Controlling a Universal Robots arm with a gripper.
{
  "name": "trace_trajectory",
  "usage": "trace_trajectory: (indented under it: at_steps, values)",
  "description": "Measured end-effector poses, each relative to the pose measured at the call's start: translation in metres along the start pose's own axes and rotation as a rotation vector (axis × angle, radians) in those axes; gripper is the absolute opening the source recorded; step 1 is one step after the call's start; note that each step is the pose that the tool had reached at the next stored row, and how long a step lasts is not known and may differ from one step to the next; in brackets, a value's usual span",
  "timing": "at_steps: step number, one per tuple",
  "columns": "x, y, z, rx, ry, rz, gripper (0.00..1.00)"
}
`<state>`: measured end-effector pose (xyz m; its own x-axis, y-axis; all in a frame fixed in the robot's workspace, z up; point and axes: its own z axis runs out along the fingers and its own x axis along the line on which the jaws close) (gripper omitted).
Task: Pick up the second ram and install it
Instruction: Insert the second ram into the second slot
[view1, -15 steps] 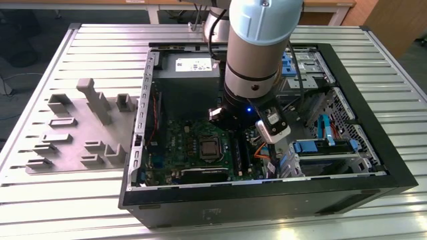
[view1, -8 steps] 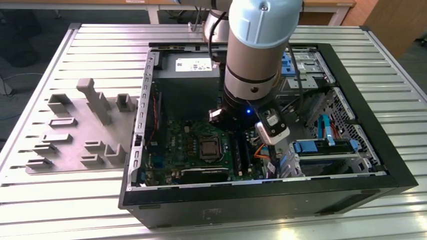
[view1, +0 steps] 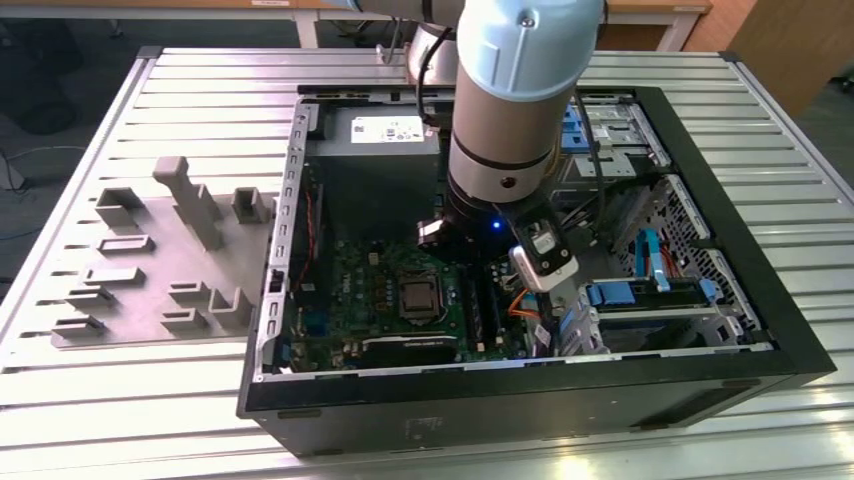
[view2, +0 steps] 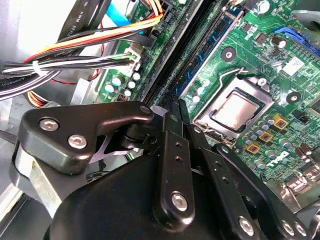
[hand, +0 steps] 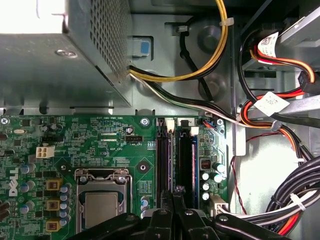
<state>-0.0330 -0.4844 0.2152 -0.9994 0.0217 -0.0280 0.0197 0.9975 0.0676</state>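
The second ram (hand: 186, 165), a slim blue-green stick, stands on edge in a memory slot of the green motherboard (hand: 100, 140), beside an empty black slot (hand: 163, 165). It shows in the second wrist view as a bluish strip (view2: 207, 47) running away from my fingertips. My gripper (hand: 175, 192) is shut, its black fingers together, and its tips (view2: 177, 107) are at the near end of the stick's top edge. I cannot tell whether they pinch it or only rest on it. In the exterior view the arm (view1: 501, 190) reaches down into the open computer case (view1: 534, 390).
The processor socket (hand: 102, 205) lies close beside the slots. Cable bundles (hand: 280, 125) crowd the other side. The power supply (view1: 387, 130) sits in the case's far left corner in the exterior view, and a drive cage with blue latches (view1: 654, 290) is on the exterior view's right. A grey fixture tray (view1: 160, 260) lies outside the case.
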Motion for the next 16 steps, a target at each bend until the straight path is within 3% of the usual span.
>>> trace_trajectory:
  at_steps: [4, 5, 9, 11, 16]
  values:
    - [0.0000, -0.0001, 0.0001, 0.0001, 0.0001, 0.000, 0.13]
    - [0.0000, 0.0000, 0.0002, 0.0000, 0.0000, 0.000, 0.20]
    - [0.0000, 0.0000, -0.0001, 0.0000, 0.0000, 0.000, 0.20]
    - [-0.0001, 0.0004, -0.0056, 0.0000, 0.0000, 0.000, 0.20]
    - [-0.0007, 0.0019, -0.0278, 0.0001, 0.0001, 0.000, 0.20]
